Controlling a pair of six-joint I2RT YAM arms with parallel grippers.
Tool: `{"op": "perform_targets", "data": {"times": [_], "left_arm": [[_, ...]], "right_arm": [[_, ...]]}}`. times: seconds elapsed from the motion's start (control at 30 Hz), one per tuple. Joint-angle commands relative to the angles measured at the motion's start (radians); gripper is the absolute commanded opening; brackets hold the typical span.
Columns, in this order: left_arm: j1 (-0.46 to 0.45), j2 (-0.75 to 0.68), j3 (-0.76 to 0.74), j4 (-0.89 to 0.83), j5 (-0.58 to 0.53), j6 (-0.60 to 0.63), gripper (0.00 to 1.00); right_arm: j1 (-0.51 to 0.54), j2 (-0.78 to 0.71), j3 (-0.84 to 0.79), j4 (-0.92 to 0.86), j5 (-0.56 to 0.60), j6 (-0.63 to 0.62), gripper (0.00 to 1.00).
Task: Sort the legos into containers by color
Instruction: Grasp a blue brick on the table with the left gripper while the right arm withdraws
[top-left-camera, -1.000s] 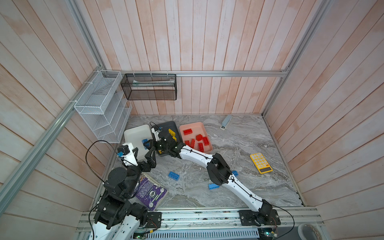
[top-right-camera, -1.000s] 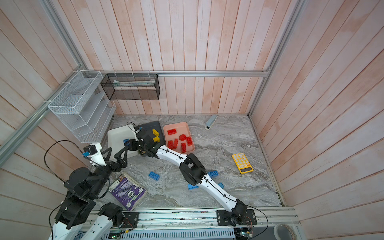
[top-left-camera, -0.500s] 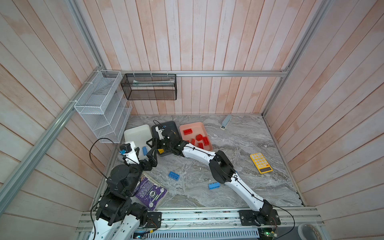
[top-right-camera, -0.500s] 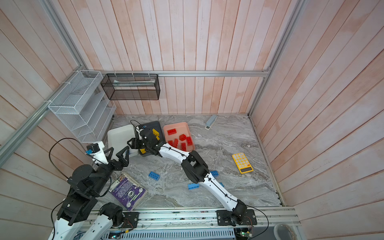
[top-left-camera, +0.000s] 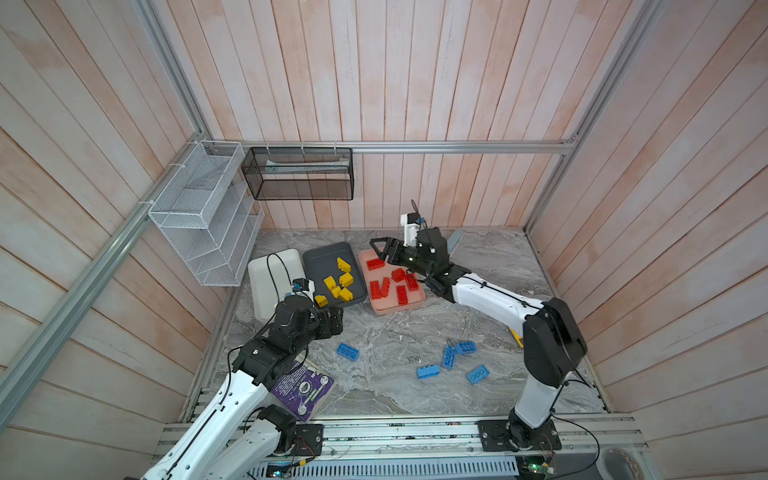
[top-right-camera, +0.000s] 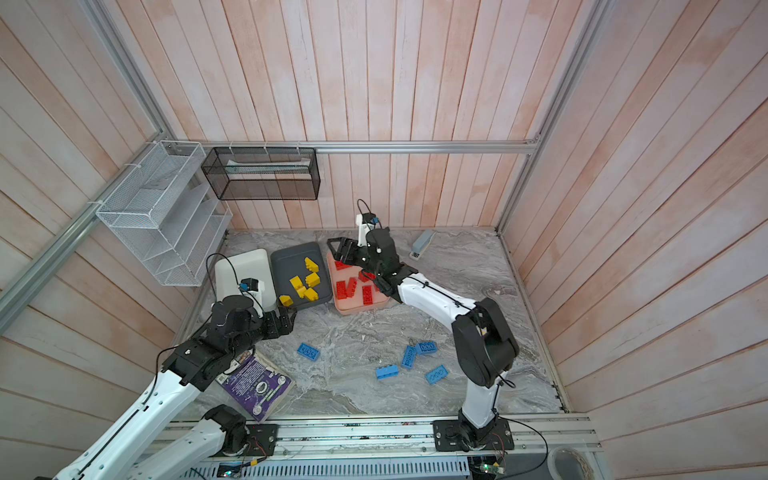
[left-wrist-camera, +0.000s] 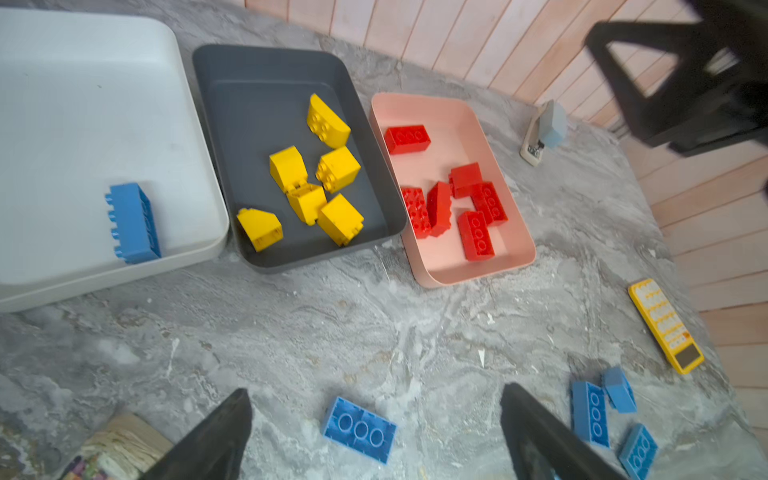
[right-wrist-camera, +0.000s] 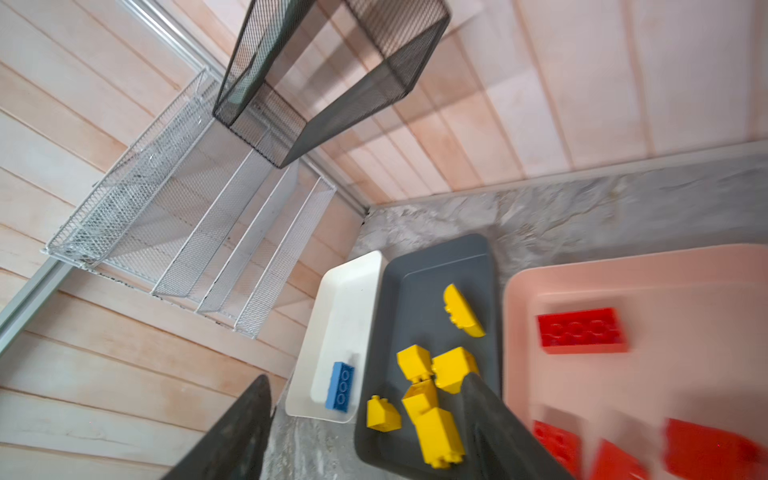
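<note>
Five blue studded plastic bricks (top-left-camera: 348, 351) lie loose on the grey marbled worktop (top-left-camera: 395, 399) in both top views, one alone nearer the left arm and four clustered toward the right arm's elbow. Behind them three shallow trays stand side by side: the white plastic tray (top-left-camera: 266, 266), the dark grey plastic tray (top-left-camera: 324, 257) holding the yellow bricks (top-left-camera: 338, 282), and the salmon pink plastic tray (top-left-camera: 415, 305) holding the red bricks (top-left-camera: 390, 286). The right jaws hang over the pink tray's far end; the left jaws sit just in front of the grey tray.

From the left wrist, the left jaws are spread wide and grasp nothing, with the lone loose brick on the worktop between them. One more blue brick (left-wrist-camera: 133, 224) lies on its side inside the white tray, against its front wall. Six yellow bricks sit in the grey tray. A yellow calculator (left-wrist-camera: 665, 324) lies near the side wall.

From the right wrist, the right jaws are parted and bare above the grey and pink trays; the nearest red bricks are blurred.
</note>
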Motion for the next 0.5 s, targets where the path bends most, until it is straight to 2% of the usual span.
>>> {"op": "perform_targets", "data": {"times": [0.0, 0.1, 0.2, 0.47], "left_arm": [[-0.050, 0.036, -0.033, -0.030, -0.065, -0.066, 0.95], [-0.128, 0.091, -0.056, -0.029, -0.110, -0.115, 0.96], [-0.211, 0.161, -0.070, -0.024, -0.153, -0.170, 0.97], [-0.331, 0.295, -0.095, -0.022, -0.192, -0.296, 0.97]], "right_arm": [[-0.027, -0.121, -0.118, -0.011, 0.052, -0.061, 0.79], [-0.063, -0.239, -0.212, -0.066, 0.098, -0.109, 0.90], [-0.090, -0.346, -0.285, -0.111, 0.134, -0.142, 0.96], [-0.153, -0.544, -0.470, -0.151, 0.154, -0.170, 0.99]]}}
